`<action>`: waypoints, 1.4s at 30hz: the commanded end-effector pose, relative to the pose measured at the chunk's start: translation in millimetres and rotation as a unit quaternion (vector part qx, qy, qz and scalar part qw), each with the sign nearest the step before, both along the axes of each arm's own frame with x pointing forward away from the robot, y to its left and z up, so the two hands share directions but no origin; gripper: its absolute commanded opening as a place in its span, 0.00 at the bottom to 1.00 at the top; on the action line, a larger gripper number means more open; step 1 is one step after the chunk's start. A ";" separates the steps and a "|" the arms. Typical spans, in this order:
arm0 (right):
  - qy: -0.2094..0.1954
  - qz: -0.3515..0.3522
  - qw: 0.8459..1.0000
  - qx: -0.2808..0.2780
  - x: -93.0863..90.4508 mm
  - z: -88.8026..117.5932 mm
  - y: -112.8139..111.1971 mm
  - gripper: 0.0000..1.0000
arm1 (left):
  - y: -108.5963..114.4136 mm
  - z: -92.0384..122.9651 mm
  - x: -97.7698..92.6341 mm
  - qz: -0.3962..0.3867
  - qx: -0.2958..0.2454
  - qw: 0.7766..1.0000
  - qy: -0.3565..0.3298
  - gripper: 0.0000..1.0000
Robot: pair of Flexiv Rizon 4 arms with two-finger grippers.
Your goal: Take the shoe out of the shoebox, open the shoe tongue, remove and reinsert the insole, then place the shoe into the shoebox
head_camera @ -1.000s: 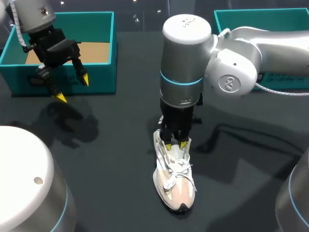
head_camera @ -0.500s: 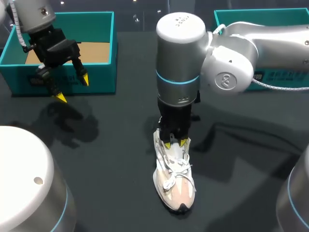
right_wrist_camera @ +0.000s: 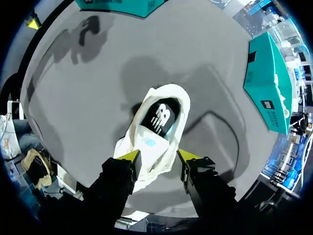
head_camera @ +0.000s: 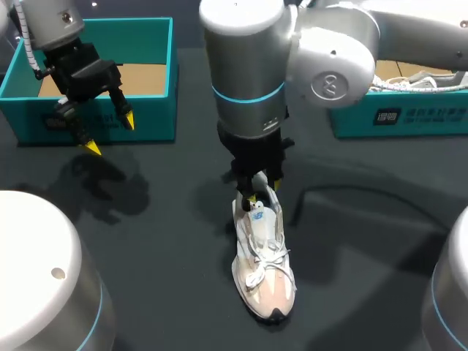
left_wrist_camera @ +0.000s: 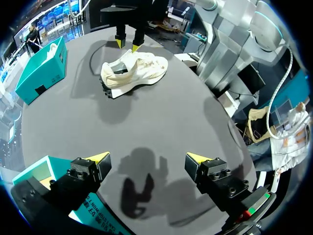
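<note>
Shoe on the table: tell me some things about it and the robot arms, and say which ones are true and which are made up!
1. The shoe stands on the table, not in a shoebox. True.
2. The left fingers hold the shoe. False: they are open and empty, by the left shoebox.
3. The right fingers hover over the shoe. True.
4. The shoe is all black. False: it is white and pale pink.
</note>
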State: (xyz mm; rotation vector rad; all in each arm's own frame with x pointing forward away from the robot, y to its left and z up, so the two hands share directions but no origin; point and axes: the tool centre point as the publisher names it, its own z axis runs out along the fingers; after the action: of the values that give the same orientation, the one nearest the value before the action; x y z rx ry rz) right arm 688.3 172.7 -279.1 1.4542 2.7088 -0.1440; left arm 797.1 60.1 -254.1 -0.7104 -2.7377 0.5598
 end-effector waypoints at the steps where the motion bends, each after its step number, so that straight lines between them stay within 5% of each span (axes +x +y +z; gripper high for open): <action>1: -0.041 0.146 0.988 -0.043 9.5 17.7 5.9 0.68 | 0.2 -0.1 -0.6 0.000 0.001 1.000 -0.001 1.00; 3: -0.073 0.209 0.975 -0.036 12.7 20.6 5.3 0.97 | 0.2 -0.1 -0.6 0.000 0.001 1.000 -0.001 1.00; 4: -0.092 0.244 0.965 -0.015 14.1 23.8 4.1 1.00 | 0.2 -0.1 -0.6 0.000 0.001 1.000 -0.001 1.00; 6: -0.109 0.303 0.946 0.041 14.6 30.7 2.6 1.00 | 0.2 -0.1 -0.6 0.000 0.001 1.000 -0.001 1.00; 16: -0.109 0.303 0.946 0.041 14.6 30.7 2.6 1.00 | 0.2 -0.1 -0.6 0.000 0.001 1.000 -0.001 1.00; 24: -0.099 0.390 0.915 0.015 37.6 24.2 13.8 1.00 | 0.2 -0.1 -0.6 0.000 0.001 1.000 -0.001 1.00; 30: -0.095 0.441 0.893 0.004 52.9 12.9 19.3 1.00 | 0.2 -0.1 -0.6 0.000 0.001 1.000 -0.001 1.00; 42: -0.082 0.475 0.876 0.010 75.6 -20.3 14.2 1.00 | 0.2 -0.1 -0.6 0.000 0.001 1.000 -0.001 1.00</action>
State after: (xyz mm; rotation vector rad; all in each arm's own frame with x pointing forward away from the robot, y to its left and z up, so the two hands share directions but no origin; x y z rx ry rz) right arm 758.2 186.1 -288.4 0.0070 2.8995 0.0558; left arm 797.1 60.0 -254.1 -0.7107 -2.7376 0.5597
